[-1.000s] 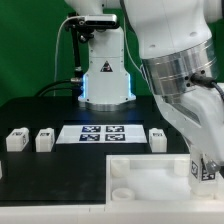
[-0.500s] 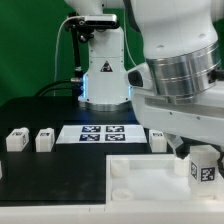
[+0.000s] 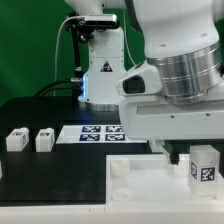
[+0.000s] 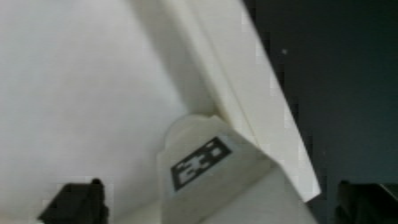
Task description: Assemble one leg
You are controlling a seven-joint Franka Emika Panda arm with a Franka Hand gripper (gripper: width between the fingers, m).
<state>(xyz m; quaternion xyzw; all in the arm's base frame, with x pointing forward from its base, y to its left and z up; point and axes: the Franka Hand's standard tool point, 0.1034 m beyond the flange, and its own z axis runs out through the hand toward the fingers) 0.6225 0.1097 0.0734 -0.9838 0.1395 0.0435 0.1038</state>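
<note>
A leg (image 3: 205,167), a small white block with a black-and-white tag, stands at the right corner of the large flat white square piece (image 3: 150,176). In the wrist view the same leg (image 4: 201,160) lies against the square piece's (image 4: 89,80) raised edge. My gripper (image 4: 219,203) is open. Its dark fingertips (image 4: 75,203) stand wide on either side of the leg, with gaps to it. In the exterior view the jaws are mostly hidden by my wrist. Two more legs (image 3: 15,140) (image 3: 44,141) stand at the exterior view's left.
The marker board (image 3: 98,132) lies on the black table behind the square piece. The robot base (image 3: 103,75) stands at the back. My bulky wrist (image 3: 185,80) fills the exterior view's right and hides what is behind it.
My wrist has turned. It now covers the leg that stood right of the marker board. The tagged leg at the right corner stays put.
</note>
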